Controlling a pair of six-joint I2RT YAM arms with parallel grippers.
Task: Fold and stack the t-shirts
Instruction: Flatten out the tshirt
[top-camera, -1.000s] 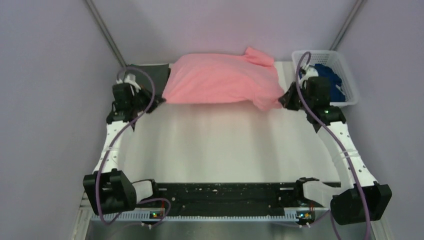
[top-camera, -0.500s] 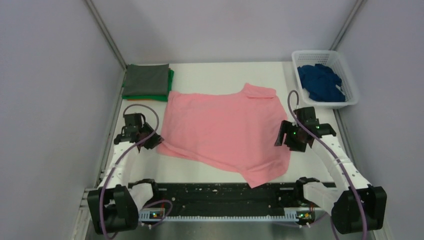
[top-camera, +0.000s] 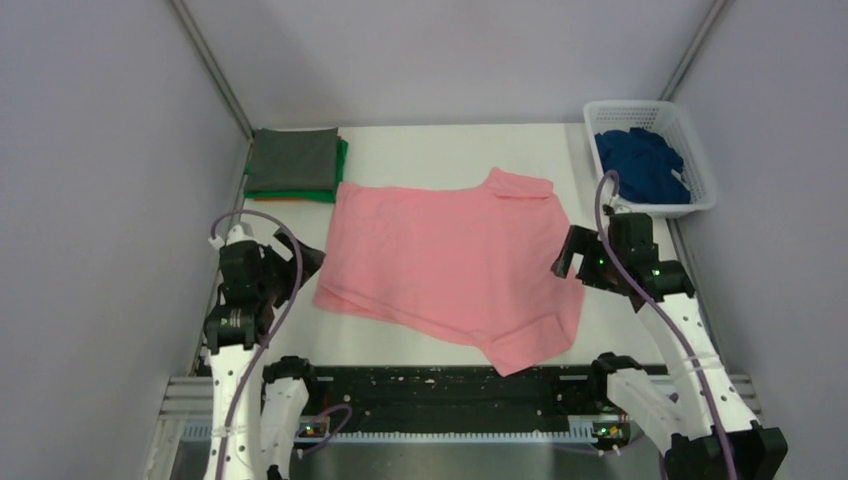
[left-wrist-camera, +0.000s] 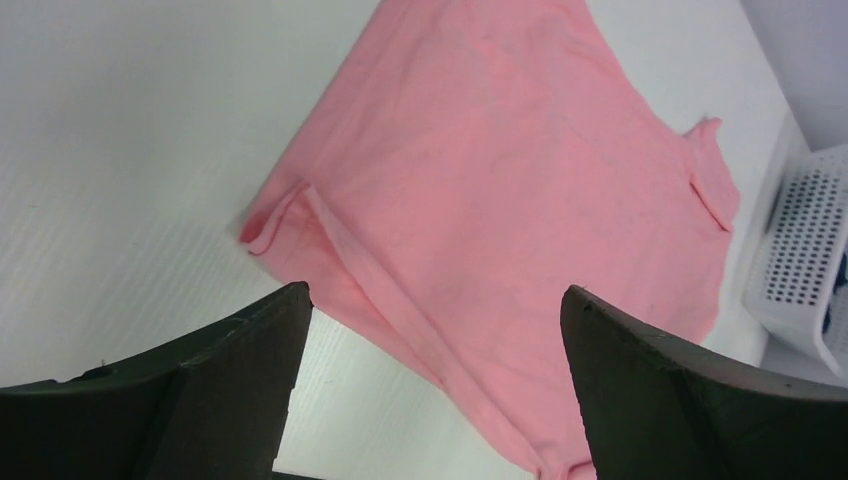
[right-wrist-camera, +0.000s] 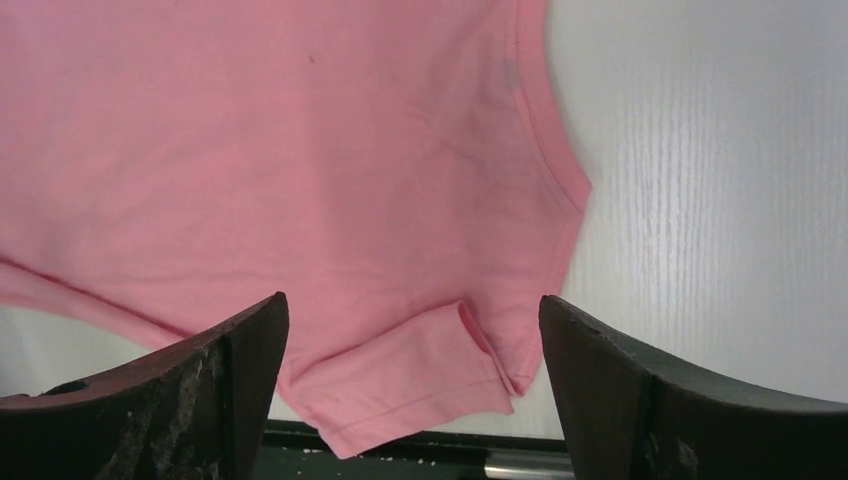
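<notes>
Pink shirt (top-camera: 445, 255) spread flat on the table (top-camera: 420, 150).
Left claw (top-camera: 300, 268) and right claw (top-camera: 568, 262) hover spread wide, empty, beside its left and right edges; blue shirt (top-camera: 640, 165) sits in the far-right basket (top-camera: 706, 172).

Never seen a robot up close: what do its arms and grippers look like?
The left arm and right arm have white perforated links, black joints and looping purple cables. The left gripper and right gripper are black, with two broad fingers.

arms (top-camera: 688, 338): white links, black joints | cables (top-camera: 252, 213): purple, looped | gripper fingers (left-wrist-camera: 200, 395): black, wedge-shaped
</notes>
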